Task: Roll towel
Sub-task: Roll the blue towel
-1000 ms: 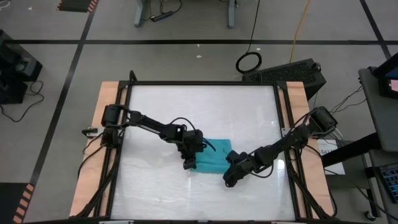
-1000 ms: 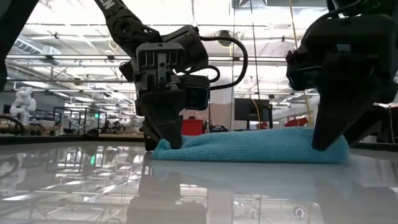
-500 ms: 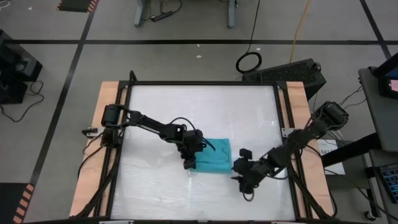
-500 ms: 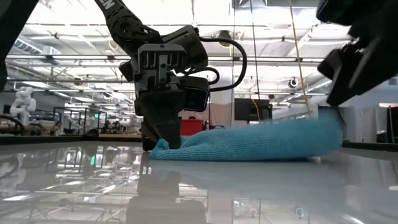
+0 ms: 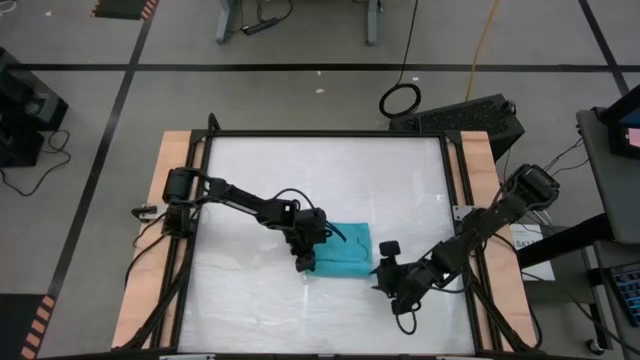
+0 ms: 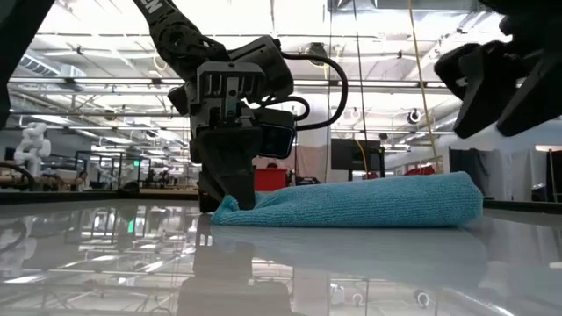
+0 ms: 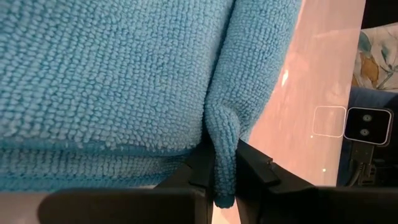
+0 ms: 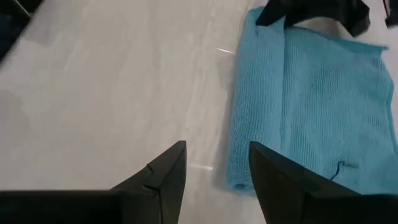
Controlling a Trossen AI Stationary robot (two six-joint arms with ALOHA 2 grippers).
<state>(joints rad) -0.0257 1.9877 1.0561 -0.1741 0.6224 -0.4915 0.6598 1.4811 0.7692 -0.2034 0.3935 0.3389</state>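
High view: the left arm reaches in from the table's left edge toward the middle, and its left gripper (image 5: 304, 262) sits at the left end of the towel (image 5: 342, 252). The towel is a small teal-blue cloth, folded into a thick flat band, lying a little below the centre of the white table (image 5: 300, 170). To its right, just off the cloth's right edge and not touching it, hangs the right gripper (image 5: 384, 278), with its arm running back to the table's right side.

In the low view the left gripper (image 6: 230, 200) stands upright on the tabletop with its tips at the towel's (image 6: 351, 204) left corner, where the cloth bunches into a small point. The towel lies flat along the surface, its right end thicker and rounded. The right arm shows dark at the upper right, lifted clear above the cloth.

The left wrist view shows a ridge of the towel (image 7: 124, 68) pinched between the two dark fingers (image 7: 252, 171), so the left claw is clenched on the cloth.

The right wrist view shows the right gripper (image 8: 214, 168) with its fingers spread and nothing between them, released, over bare table beside the towel's (image 8: 311, 106) folded edge; the other arm's dark gripper rests on the cloth's far corner.
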